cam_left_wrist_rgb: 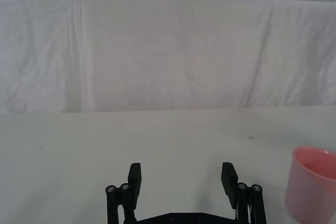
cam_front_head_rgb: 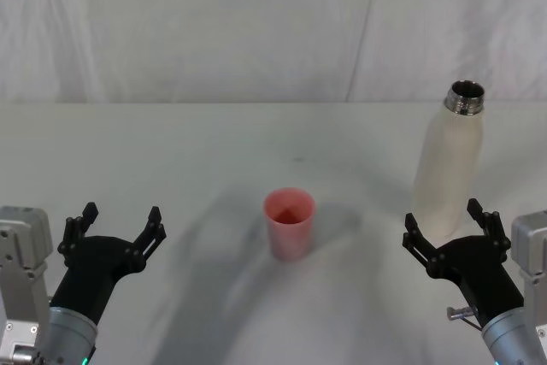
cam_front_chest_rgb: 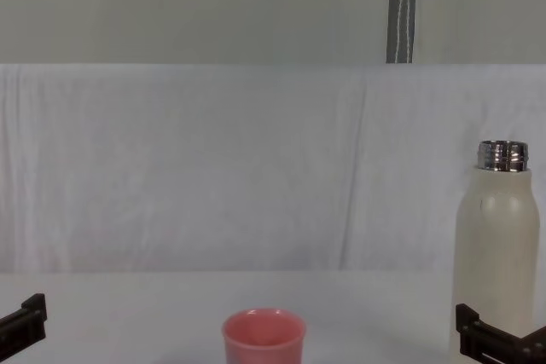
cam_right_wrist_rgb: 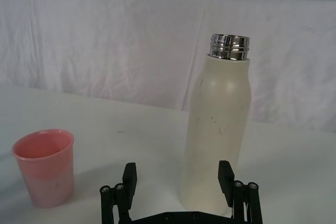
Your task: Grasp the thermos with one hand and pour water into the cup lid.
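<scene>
Closing on the thermos is the step in hand, and the right end effector [cam_front_head_rgb: 451, 226] is placed for it: its fingers are spread wide and released, holding nothing, and the thermos [cam_right_wrist_rgb: 216, 129] stands upright just ahead of it, its lower body lined up with the gap between the fingers, as the right wrist view shows. To do this well, I judge the end effector should ease straight forward until the cream body sits deep between the fingers, then clench evenly around the lower-middle of the body rather than near the steel neck, since the matte wall looks smooth and a tall, open bottle could tip if nudged on one side. The neck has no cap on it, so any jolt may spill water. Farther out, off to the end effector's left, the pink cup lid [cam_front_head_rgb: 289, 223] stands mouth-up on the white worktop [cam_front_head_rgb: 171, 151], well apart from the thermos; the pour will need a carry across that gap. The left end effector [cam_front_head_rgb: 112, 226] hangs spread and empty farther left still, idle beyond the cup lid.
</scene>
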Tool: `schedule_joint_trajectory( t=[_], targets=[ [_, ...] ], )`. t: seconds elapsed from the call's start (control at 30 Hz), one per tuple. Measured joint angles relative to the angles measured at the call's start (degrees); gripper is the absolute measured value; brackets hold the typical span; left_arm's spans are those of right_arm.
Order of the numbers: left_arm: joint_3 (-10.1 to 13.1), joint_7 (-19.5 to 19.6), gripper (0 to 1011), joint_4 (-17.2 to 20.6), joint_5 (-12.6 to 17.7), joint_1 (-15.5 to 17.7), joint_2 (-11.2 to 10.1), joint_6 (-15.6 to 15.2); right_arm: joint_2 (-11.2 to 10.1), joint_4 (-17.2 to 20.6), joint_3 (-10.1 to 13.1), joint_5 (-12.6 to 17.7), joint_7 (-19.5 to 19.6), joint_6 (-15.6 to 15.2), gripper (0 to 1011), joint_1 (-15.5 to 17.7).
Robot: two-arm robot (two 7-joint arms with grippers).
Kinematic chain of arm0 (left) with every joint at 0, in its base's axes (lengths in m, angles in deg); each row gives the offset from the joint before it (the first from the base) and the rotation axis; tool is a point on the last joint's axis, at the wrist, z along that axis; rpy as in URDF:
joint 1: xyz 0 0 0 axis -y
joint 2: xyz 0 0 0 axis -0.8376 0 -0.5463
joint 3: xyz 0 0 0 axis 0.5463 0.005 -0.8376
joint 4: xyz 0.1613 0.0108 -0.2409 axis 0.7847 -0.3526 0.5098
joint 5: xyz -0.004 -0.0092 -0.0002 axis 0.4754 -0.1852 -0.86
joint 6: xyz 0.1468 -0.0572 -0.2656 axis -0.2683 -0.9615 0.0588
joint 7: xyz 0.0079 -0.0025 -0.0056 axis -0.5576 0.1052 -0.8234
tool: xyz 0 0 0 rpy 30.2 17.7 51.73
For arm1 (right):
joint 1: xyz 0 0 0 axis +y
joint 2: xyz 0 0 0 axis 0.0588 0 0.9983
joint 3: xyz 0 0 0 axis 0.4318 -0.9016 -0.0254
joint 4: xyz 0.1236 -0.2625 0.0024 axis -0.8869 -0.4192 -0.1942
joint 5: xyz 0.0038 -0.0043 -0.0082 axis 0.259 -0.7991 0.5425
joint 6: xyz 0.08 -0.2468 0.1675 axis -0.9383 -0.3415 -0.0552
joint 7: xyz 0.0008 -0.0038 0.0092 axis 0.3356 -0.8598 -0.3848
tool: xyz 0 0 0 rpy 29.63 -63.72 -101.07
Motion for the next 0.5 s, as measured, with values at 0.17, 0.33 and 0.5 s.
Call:
schedule_joint_trajectory(
  t=[0.17, 0.33, 0.5],
  targets=[
    [0.0, 0.0, 1001, 0.0, 0.0, 0.0, 0.0, 0.0, 0.0, 0.0, 0.0, 0.0, 0.0, 0.0, 1001, 0.0],
    [0.0, 0.0, 1001, 0.0, 0.0, 0.0, 0.0, 0.0, 0.0, 0.0, 0.0, 0.0, 0.0, 0.0, 1001, 0.0],
    [0.0, 0.0, 1001, 0.0, 0.0, 0.0, 0.0, 0.0, 0.0, 0.0, 0.0, 0.0, 0.0, 0.0, 1001, 0.0]
  ],
)
